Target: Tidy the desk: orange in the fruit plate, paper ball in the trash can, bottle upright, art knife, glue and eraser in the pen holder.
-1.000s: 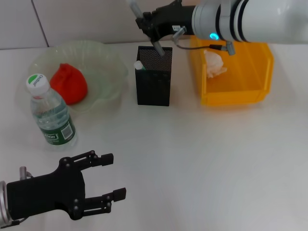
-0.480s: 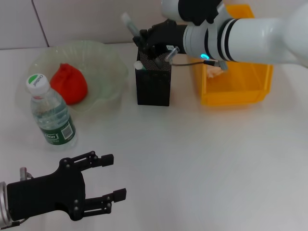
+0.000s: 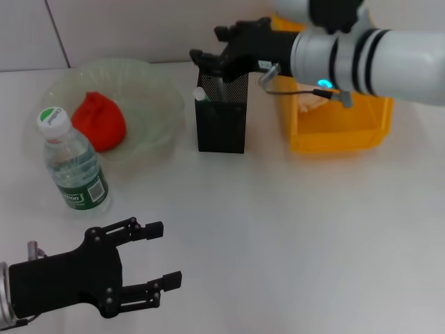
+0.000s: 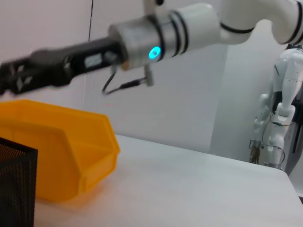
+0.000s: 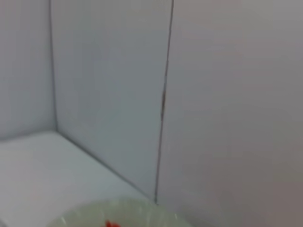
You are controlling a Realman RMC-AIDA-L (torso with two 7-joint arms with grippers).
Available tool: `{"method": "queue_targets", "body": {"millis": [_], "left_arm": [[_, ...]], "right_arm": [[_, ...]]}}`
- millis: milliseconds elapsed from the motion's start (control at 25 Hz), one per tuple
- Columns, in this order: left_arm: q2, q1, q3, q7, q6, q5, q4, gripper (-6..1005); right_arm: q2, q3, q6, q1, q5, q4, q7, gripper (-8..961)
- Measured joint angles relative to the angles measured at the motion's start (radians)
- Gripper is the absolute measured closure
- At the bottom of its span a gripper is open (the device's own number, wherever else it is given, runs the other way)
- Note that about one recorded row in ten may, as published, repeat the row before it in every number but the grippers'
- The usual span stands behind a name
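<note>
1. The left gripper [image 3: 156, 254] rests low at the near left of the table, fingers spread and empty; the bottle [image 3: 71, 162] stands upright just beyond it, and the orange [image 3: 101, 120] lies farther on in the plate [image 3: 149, 83]
2. The holder [image 3: 222, 115] is well apart from the left gripper, far ahead and to its right, so the right arm is much the nearer one
3. The right gripper [image 3: 217, 57] hangs right over the holder's open mouth, fingers parted, with nothing seen between them; a white-capped item and a grey stick stand upright inside, directly below it
4. The can [image 3: 341, 129] sits just to the gripper's right, a paper ball [image 3: 311, 97] inside, partly hidden by the forearm
5. My judgement: the coming move turns on this straight-below relation, and the gripper needs only to lift clear
6. The head view alone shows gripper over holder; the left wrist view shows the can [image 4: 61, 151] and a corner of the holder [image 4: 16, 184] from the side; the right wrist view shows only wall and a bit of plate [image 5: 118, 215], no fingers
</note>
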Motion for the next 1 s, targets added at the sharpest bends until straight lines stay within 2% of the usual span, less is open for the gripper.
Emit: {"method": "queue_targets", "body": {"millis": [40, 80, 120, 160, 280, 320, 360, 440, 480, 520, 560, 600, 640, 680, 720, 800, 840, 920, 1000], "left_arm": [[0.0, -0.001, 0.0, 0.0, 0.0, 0.0, 0.0, 196], [0.001, -0.002, 0.0, 0.0, 0.0, 0.0, 0.0, 196], [0.001, -0.004, 0.0, 0.0, 0.0, -0.003, 0.0, 196], [0.001, -0.004, 0.0, 0.0, 0.0, -0.003, 0.0, 196], [0.001, -0.005, -0.006, 0.003, 0.001, -0.004, 0.003, 196], [0.001, -0.005, -0.01, 0.005, 0.001, -0.004, 0.003, 197], [0.001, -0.005, -0.018, 0.007, 0.001, -0.002, 0.003, 197], [0.001, -0.006, -0.026, 0.008, 0.001, -0.001, 0.003, 197], [0.001, -0.006, -0.03, 0.008, 0.002, -0.001, 0.004, 197], [0.003, -0.006, -0.04, 0.008, 0.009, -0.002, 0.005, 197], [0.003, -0.006, -0.04, 0.008, 0.009, -0.002, 0.005, 197], [0.003, -0.006, -0.05, 0.008, 0.014, -0.002, 0.006, 197], [0.004, -0.006, -0.056, 0.009, 0.017, 0.0, 0.005, 197], [0.004, -0.005, -0.062, 0.01, 0.018, 0.001, 0.004, 197], [0.004, -0.005, -0.067, 0.01, 0.018, 0.001, 0.003, 197], [0.007, -0.004, -0.072, 0.012, 0.015, 0.002, -0.001, 197], [0.008, -0.004, -0.074, 0.012, 0.014, 0.002, -0.003, 197], [0.017, 0.001, -0.074, 0.016, 0.01, 0.003, -0.006, 197], [0.021, 0.006, -0.075, 0.021, 0.01, 0.003, -0.009, 197]], "right_arm": [[0.0, 0.0, 0.0, 0.0, 0.0, 0.0, 0.0, 382], [0.0, 0.002, -0.018, -0.036, 0.024, -0.048, -0.018, 325], [0.001, 0.01, -0.066, -0.115, 0.083, -0.146, -0.063, 308], [0.001, 0.01, -0.066, -0.115, 0.083, -0.146, -0.063, 291], [0.003, 0.035, -0.136, -0.203, 0.19, -0.22, -0.119, 241], [0.004, 0.058, -0.176, -0.271, 0.327, -0.231, -0.211, 224], [0.004, 0.058, -0.176, -0.271, 0.327, -0.231, -0.211, 207], [0.005, 0.09, -0.251, -0.335, 0.55, -0.188, -0.381, 174], [0.003, 0.111, -0.299, -0.358, 0.655, -0.15, -0.483, 157], [0.0, 0.177, -0.48, -0.382, 0.86, -0.022, -0.675, 140], [0.0, 0.177, -0.48, -0.382, 0.86, -0.022, -0.675, 136], [-0.004, 0.266, -0.684, -0.368, 0.978, 0.128, -0.787, 133], [-0.004, 0.266, -0.684, -0.368, 0.978, 0.128, -0.787, 129], [-0.01, 0.338, -0.803, -0.345, 1.013, 0.235, -0.825, 126], [-0.022, 0.433, -0.93, -0.3, 1.01, 0.39, -0.855, 122], [-0.035, 0.525, -1.038, -0.243, 0.917, 0.561, -0.93, 122], [-0.035, 0.525, -1.038, -0.243, 0.917, 0.561, -0.93, 122], [-0.038, 0.592, -1.102, -0.197, 0.719, 0.726, -1.071, 122], [-0.036, 0.6, -1.107, -0.189, 0.657, 0.754, -1.105, 122]]}}
